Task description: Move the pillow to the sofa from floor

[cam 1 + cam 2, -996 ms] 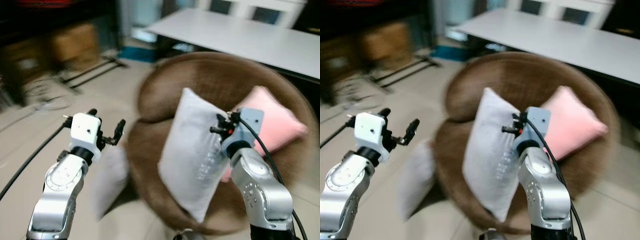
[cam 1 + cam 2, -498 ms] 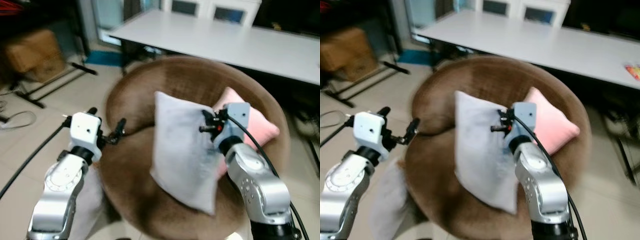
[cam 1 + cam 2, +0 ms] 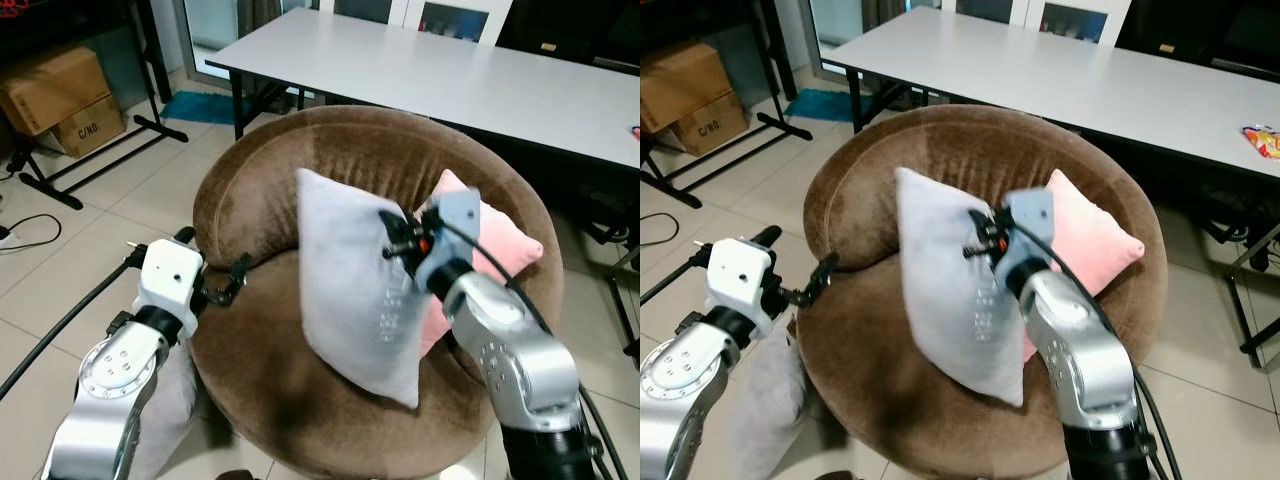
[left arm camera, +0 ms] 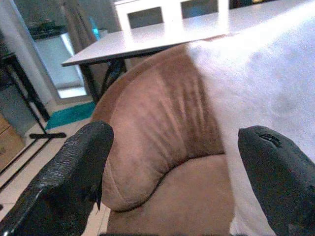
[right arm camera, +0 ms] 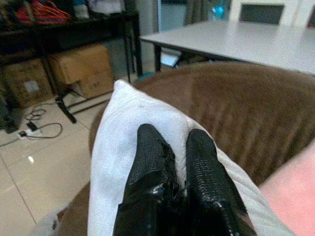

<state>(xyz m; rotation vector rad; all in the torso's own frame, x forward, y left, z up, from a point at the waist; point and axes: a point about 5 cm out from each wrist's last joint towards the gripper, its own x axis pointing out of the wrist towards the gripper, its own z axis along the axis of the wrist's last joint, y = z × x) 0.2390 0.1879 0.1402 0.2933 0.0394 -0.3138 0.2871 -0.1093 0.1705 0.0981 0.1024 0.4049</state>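
Right claw (image 3: pixel 390 232) was pinched shut on the upper right edge of the grey pillow (image 3: pixel 355 285), which hung tilted above the seat of the round brown sofa (image 3: pixel 260 190), long axis running from top left down to a low corner near the front rim; the pillow sat just in front of a pink cushion (image 3: pixel 490 240), so release looked to need only a short drop onto the seat. Right arm reached forward and inward over the seat, forearm raised. Left claw (image 3: pixel 215 275) was spread and holding nothing, beside the sofa's left rim, farther from the pillow.
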